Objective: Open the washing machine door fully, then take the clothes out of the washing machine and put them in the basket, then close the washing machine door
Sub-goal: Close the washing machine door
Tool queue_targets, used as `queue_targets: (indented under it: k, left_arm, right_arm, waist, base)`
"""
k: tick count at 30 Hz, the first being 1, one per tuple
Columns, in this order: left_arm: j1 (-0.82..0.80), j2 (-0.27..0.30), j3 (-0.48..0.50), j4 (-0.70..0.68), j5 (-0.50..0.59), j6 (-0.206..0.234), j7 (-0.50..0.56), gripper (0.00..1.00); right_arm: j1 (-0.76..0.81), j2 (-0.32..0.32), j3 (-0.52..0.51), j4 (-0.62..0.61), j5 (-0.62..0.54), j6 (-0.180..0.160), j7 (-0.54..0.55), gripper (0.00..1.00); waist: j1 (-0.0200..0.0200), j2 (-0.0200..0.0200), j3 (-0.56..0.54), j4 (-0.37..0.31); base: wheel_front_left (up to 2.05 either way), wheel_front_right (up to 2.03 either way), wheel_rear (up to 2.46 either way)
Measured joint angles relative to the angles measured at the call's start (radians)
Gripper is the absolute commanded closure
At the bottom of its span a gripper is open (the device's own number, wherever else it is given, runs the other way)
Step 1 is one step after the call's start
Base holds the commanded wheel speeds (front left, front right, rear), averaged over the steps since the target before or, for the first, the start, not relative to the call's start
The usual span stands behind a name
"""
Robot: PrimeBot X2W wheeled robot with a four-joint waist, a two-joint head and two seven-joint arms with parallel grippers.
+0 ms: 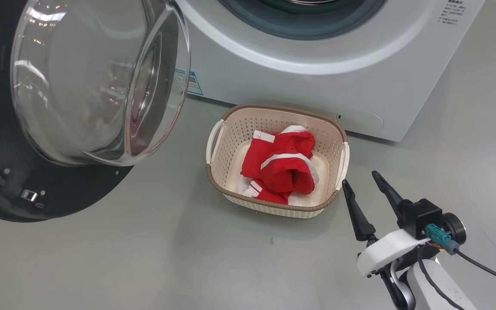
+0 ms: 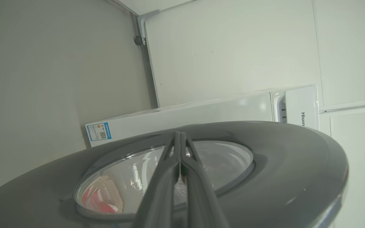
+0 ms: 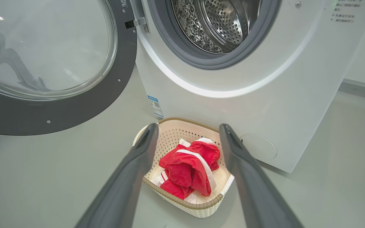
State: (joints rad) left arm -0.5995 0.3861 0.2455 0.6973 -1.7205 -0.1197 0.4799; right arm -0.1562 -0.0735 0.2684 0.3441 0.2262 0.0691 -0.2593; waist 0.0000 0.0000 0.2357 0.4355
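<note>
The washing machine door [image 1: 80, 86] hangs swung open at the left, its black rim and glass bowl facing me. The white washing machine [image 1: 325, 64] stands behind, its steel drum [image 3: 220, 22] showing no clothes. Red clothes [image 1: 282, 165] with white stripes lie crumpled in the cream basket [image 1: 230, 129] on the floor before the machine. My right gripper [image 1: 362, 181] hovers open and empty just right of the basket, fingers pointing toward it [image 3: 185, 129]. In the left wrist view my left gripper [image 2: 180, 134] is shut, its fingers lying close over the door's outer face [image 2: 280, 164]; whether they touch it I cannot tell.
Grey floor [image 1: 166, 258] stretches in front of the basket and the machine. A white wall panel [image 2: 233, 47] rises behind the machine. A blue label [image 1: 193, 84] sits on the machine's lower front left.
</note>
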Motion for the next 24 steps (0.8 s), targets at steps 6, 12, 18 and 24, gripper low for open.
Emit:
queue_targets:
  k: [6, 12, 18, 24]
  left_arm:
    - [0.053, 0.000, -0.019, -0.084, -0.025, 0.000, 0.124, 1.00]
    - [0.098, -0.012, -0.022, -0.190, -0.082, 0.000, 0.235, 1.00]
    - [0.167, -0.031, -0.028, -0.296, -0.137, 0.000, 0.347, 1.00]
    - [0.244, -0.057, -0.062, -0.386, -0.172, 0.000, 0.445, 1.00]
  right_arm:
    - [0.000, 0.003, -0.006, 0.002, 0.004, 0.000, 0.000, 0.00]
    - [0.000, 0.006, -0.004, 0.005, 0.010, 0.000, 0.000, 0.00]
    - [0.000, 0.011, 0.007, 0.012, 0.013, 0.008, 0.000, 0.00]
    - [0.001, 0.012, 0.011, 0.012, 0.020, 0.008, 0.000, 0.00]
  waist:
    - [0.0000, 0.0000, -0.011, -0.002]
    - [0.0000, 0.0000, -0.019, -0.007]
    - [0.0000, 0.0000, -0.030, -0.028]
    - [0.0000, 0.0000, -0.038, -0.061]
  base:
    - [0.00, 0.00, 0.00]
    - [0.00, 0.00, 0.00]
    - [0.00, 0.00, 0.00]
    - [0.00, 0.00, 0.00]
